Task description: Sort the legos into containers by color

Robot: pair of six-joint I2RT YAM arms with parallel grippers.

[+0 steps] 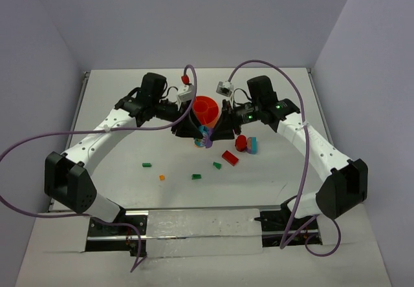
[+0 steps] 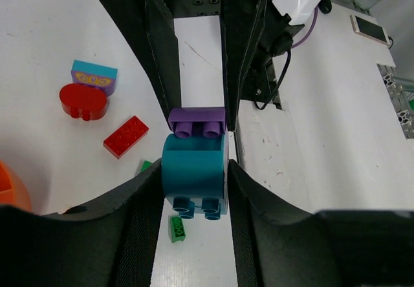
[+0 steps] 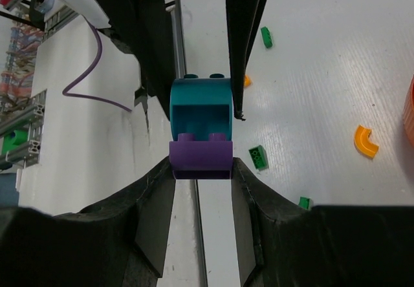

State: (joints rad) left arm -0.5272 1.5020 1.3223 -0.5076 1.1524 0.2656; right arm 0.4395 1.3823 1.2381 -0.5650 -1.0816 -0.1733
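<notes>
The top camera looks down from high at the near side, far enough back to take in the whole table [image 1: 129, 106]. The left wrist camera sits close behind the left gripper [image 2: 194, 174], and the right wrist camera close behind the right gripper [image 3: 202, 167]; the two face each other. All three views share the joined teal block [image 2: 194, 187] and purple block [image 2: 197, 116], which the wrist cameras see from opposite ends.

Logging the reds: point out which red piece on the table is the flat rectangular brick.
The red brick lying flat, studs up, is the rectangular one; the other red piece is round and sits right beside a teal-topped block.
</notes>
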